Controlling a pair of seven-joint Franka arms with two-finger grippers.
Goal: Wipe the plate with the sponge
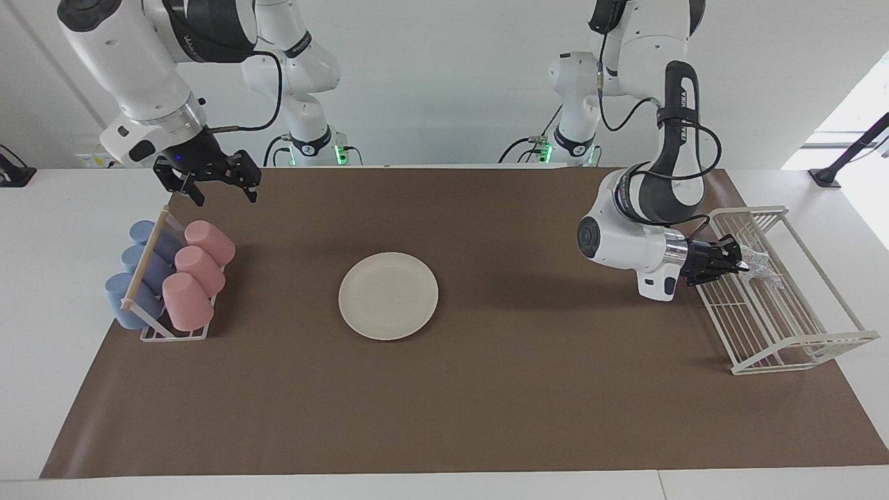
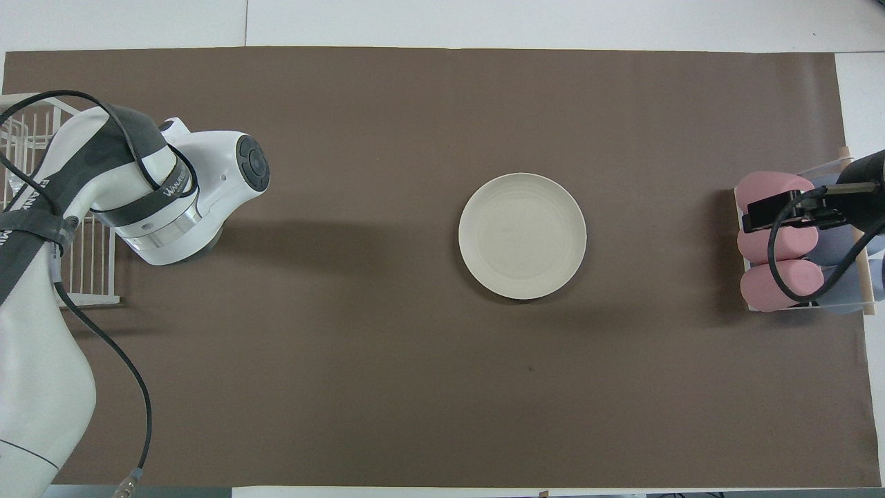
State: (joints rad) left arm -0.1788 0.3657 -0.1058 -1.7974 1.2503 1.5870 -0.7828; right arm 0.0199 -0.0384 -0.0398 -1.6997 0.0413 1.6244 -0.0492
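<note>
Nearby, closest to the robots, we saw the right gripper (image 1: 215, 191) hanging in the air with its jaws spread wide and holding nothing, above the cups in the cup rack (image 1: 167, 278). That arm waited. The rack held pink and blue cups lying on their sides at the right arm's end of the table. In the overhead view it sat at about three o'clock from the plate (image 2: 522, 236).

A little farther out, the left gripper (image 1: 742, 265) reached level into the white wire rack (image 1: 778, 312) at the left arm's end, at about nine o'clock from the plate in the overhead view. Its jaws were pinched tight on the sponge (image 1: 758, 262), which was over the rack's wires.

Farther still lay the plate, bare, near the middle of the mat, well apart from both racks.
</note>
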